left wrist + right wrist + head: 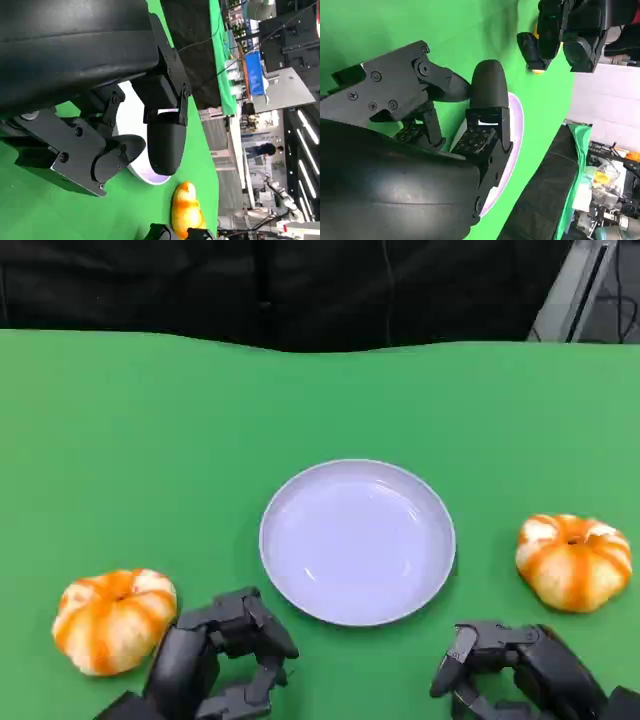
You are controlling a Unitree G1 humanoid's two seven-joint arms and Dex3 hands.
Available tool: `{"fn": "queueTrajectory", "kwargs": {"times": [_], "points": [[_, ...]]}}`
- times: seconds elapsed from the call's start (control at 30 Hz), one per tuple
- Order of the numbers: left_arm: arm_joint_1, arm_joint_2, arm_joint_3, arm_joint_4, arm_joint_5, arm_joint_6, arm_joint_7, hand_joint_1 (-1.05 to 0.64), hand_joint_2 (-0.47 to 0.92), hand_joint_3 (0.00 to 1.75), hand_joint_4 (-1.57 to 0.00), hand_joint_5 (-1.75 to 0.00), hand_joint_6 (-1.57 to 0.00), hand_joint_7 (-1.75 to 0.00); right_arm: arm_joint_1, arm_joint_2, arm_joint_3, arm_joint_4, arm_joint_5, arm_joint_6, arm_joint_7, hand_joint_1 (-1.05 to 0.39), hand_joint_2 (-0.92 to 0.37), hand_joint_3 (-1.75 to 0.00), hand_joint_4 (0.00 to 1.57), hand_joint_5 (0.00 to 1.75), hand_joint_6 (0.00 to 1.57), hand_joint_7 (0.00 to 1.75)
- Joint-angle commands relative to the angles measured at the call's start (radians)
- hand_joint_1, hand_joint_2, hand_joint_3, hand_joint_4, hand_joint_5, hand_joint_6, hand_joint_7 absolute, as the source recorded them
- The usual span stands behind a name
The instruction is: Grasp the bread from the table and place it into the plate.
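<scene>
- Nearest, head view: left hand [215, 660] low at the table's near edge, fingers [262, 632] loosely curled but apart, holding nothing. Right hand [520, 670] likewise near the edge, fingers [462, 655] bent and apart, nothing held.
- Left bread [113, 618], a round orange-and-white striped loaf, sits on the green table [150, 440] just beside the left hand, on its outer side. Not touched.
- Right bread [574, 560] sits a little farther out, beyond the right hand and right of the plate, apart from both.
- Plate [357, 541], pale lilac, centred between the breads, nothing in it.
- Judgement: step in hand is the reach. The left loaf looks closest; swing the left hand outward over it, spread fingers wider than the loaf, come down from above, close gently since it may squash.
- Far: dark backdrop beyond the table.
</scene>
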Motion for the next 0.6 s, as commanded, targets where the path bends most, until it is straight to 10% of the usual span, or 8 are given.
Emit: {"fn": "queueTrajectory", "kwargs": {"times": [0.03, 0.53, 0.6], "points": [[-0.002, 0.015, 0.007, 0.003, -0.006, -0.006, 0.009, -0.05, 0.62, 0.98, -0.91, -1.51, -0.92, -1.27, -0.008, -0.009, -0.014, 0.002, 0.009, -0.011, -0.005, -0.12, -0.71, -0.80, 0.79, 1.46, 0.84, 1.11], [0.001, 0.011, 0.008, -0.005, -0.026, 0.000, -0.003, -0.04, 0.65, 0.92, -0.91, -1.47, -0.93, -1.24, -0.008, -0.010, -0.013, 0.003, 0.005, -0.014, -0.007, -0.12, -0.71, -0.81, 0.79, 1.47, 0.83, 1.11], [0.005, 0.004, 0.011, -0.013, -0.076, 0.023, -0.037, -0.04, 0.68, 0.85, -0.94, -1.15, -1.04, -0.85, -0.007, -0.010, -0.012, 0.001, 0.002, -0.012, -0.010, -0.12, -0.70, -0.81, 0.79, 1.47, 0.84, 1.12]]}}
